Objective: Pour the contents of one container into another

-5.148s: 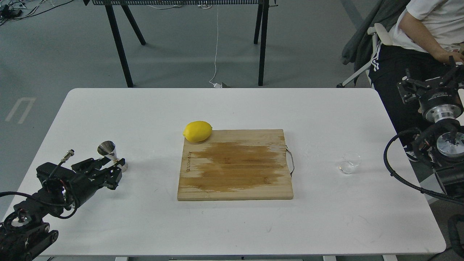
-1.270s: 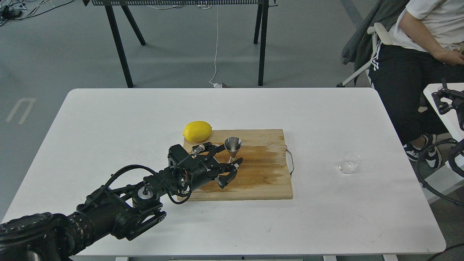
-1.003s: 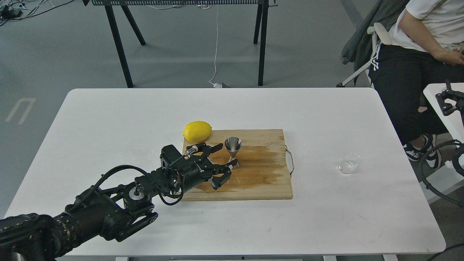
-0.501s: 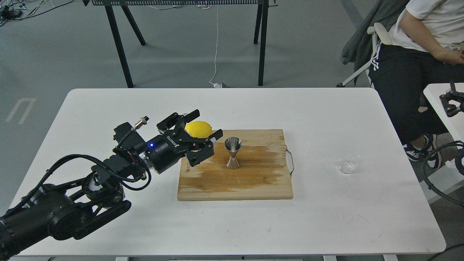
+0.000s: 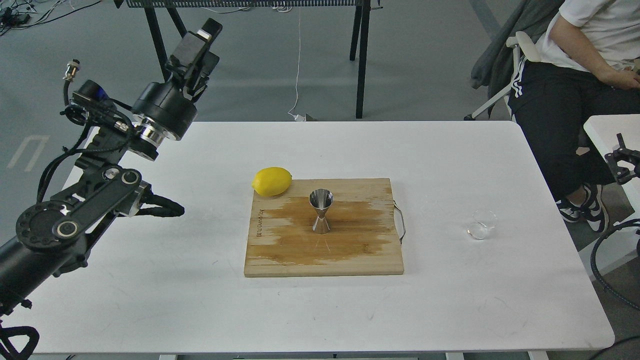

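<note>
The steel hourglass jigger (image 5: 320, 211) stands upright by itself near the middle of the wooden cutting board (image 5: 360, 255). Far to its right, the small clear glass cup (image 5: 482, 223) sits on the white table; whether it holds anything cannot be made out. My left gripper (image 5: 209, 42) is raised high over the table's back left corner, far from the jigger, its fingers apart and empty. Only a small black part of my right gripper (image 5: 621, 161) shows at the right edge, well away from the cup.
A yellow lemon (image 5: 272, 181) rests against the board's back left corner. The board has a metal handle (image 5: 401, 222) on its right side and a dark wet patch. A seated person (image 5: 575, 75) is beyond the table's back right corner.
My left gripper let go of the jigger on the board, then swung up and back to the left. The jigger stays standing. The right arm has shifted sideways; the cup has barely moved.
</note>
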Motion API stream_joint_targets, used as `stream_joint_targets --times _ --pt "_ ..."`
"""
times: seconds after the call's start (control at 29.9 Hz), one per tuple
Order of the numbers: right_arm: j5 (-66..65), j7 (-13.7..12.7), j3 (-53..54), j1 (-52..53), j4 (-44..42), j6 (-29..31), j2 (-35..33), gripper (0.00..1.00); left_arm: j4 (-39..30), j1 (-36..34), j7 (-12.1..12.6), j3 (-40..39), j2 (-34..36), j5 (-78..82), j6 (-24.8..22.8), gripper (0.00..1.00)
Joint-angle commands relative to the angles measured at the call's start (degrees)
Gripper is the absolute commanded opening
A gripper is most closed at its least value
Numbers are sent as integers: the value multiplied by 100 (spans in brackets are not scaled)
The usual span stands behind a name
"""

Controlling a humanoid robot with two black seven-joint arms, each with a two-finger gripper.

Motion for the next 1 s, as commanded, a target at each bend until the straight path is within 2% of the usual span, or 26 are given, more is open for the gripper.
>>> stream_joint_targets --times 0.0,0.07,0.13,0.27,0.43,0.6,0.74,0.97 --pt "432 -12 11 -636 1313 0 -417 100 413 -45 26 -505 -18 -2152 -931 100" --pt "573 -29 29 -1075 2095 0 -654 100 659 -168 52 -541 -18 -3110 -1292 100" --pt "705 -20 38 -1462 2554 0 -734 100 940 -265 87 -515 -18 -3701 -1417 100" --pt "916 -20 3 -1928 2758 0 -743 100 1599 -466 201 -576 -184 -4379 -1592 100" --pt "1215 -20 3 -2710 3408 0 -743 98 2505 -687 210 -576 -431 -4855 -1909 100" --pt "1224 -20 -68 -3027 3584 0 -586 98 2559 -687 210 -515 -484 -4855 -1927 100" --pt "1207 -38 -94 -3107 3523 0 -182 99 2585 -643 210 -488 -484 -4828 -1883 100" --pt "1593 -205 -507 -2905 3628 0 -75 99 2585 -625 202 -488 -501 -4828 -1865 100"
